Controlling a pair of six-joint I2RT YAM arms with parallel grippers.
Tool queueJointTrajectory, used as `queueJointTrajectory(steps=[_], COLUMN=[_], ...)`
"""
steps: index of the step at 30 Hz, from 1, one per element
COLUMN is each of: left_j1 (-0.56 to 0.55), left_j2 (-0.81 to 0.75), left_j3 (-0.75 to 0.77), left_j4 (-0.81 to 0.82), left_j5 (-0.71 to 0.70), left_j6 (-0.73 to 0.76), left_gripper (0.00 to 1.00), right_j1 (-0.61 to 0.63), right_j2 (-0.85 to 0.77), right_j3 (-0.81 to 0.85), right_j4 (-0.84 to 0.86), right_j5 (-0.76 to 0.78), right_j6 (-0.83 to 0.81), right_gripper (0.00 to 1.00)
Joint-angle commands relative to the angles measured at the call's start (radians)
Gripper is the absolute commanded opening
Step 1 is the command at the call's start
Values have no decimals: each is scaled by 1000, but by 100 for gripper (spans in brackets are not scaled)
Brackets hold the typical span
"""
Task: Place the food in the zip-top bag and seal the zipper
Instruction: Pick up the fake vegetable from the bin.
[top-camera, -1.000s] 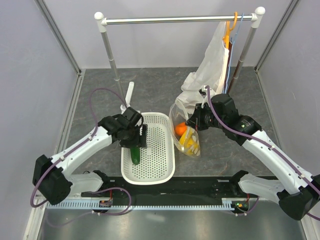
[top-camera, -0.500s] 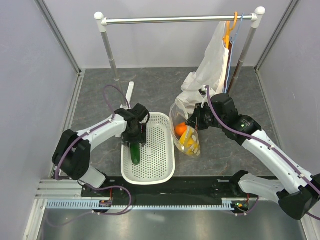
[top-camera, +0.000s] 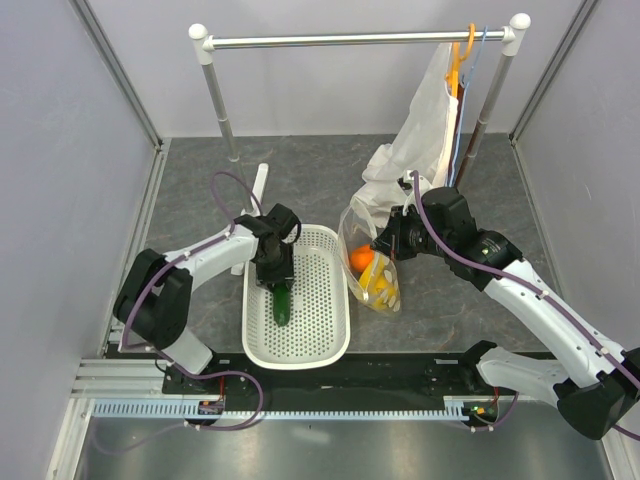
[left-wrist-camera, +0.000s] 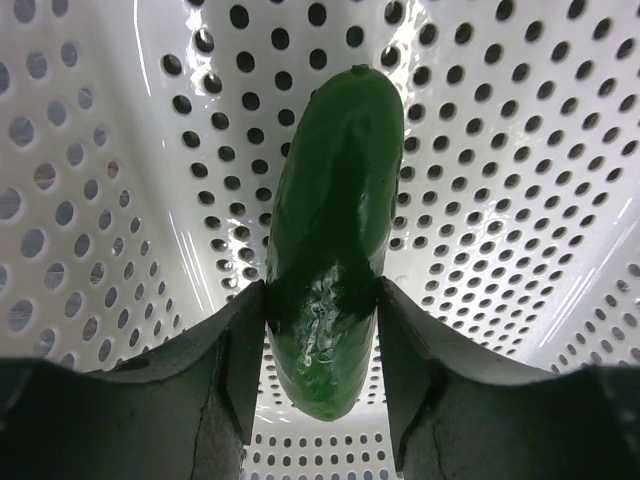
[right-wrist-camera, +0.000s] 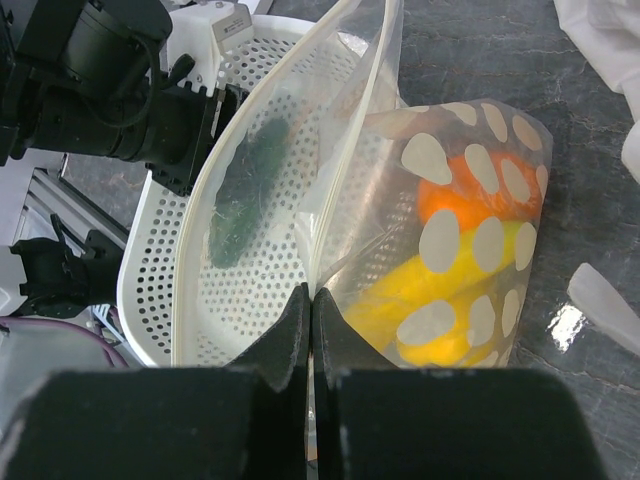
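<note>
A dark green cucumber (top-camera: 283, 303) (left-wrist-camera: 335, 230) lies in the white perforated basket (top-camera: 310, 340) (left-wrist-camera: 120, 200). My left gripper (top-camera: 279, 283) (left-wrist-camera: 320, 290) reaches down into the basket, and both its fingers press the cucumber's far end. The zip-top bag (top-camera: 375, 272) (right-wrist-camera: 480, 250), clear with white dots, stands open to the right of the basket. An orange (top-camera: 361, 259) (right-wrist-camera: 470, 195) and yellow food (top-camera: 381, 287) (right-wrist-camera: 450, 300) are inside it. My right gripper (top-camera: 386, 244) (right-wrist-camera: 312, 300) is shut on the bag's mouth at the zipper (right-wrist-camera: 350, 170).
A clothes rail (top-camera: 350, 40) spans the back, its left post (top-camera: 225, 120) just behind the basket. White cloth on hangers (top-camera: 425, 130) hangs at its right end, just behind my right arm. A small white object (top-camera: 260, 185) lies behind the basket.
My left arm swung in and lowered its gripper over the cucumber, and the jaws closed onto it. The cucumber shifted slightly right. The right arm and the bag stayed put.
</note>
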Motion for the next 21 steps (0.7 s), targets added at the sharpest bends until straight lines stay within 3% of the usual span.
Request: queueJointTrajectory(steps=[1,8,11,16,21], left_j1=[12,12,12,11,8], left_j2=[2,67,52,-139,-391], left_j3=[36,-4,32,116,133], left_j4=[28,75,75,97,319], left_j5=[40,-9,16,60,117], left_j6=[12,47,73,126,181], left_gripper=[56,63,56,51,38], right_j1=[-4,-4,-5,-4,-2], right_j2=[4,-4,1,10,10], right_j3=[-5,-8,-3,1,-11], right_j4=[44,35,29,33,50], right_j5=[7,14,8,-21,-80], right_j6=[-11,-28,-26,-34,-41], right_gripper=[0,0,0,0,0])
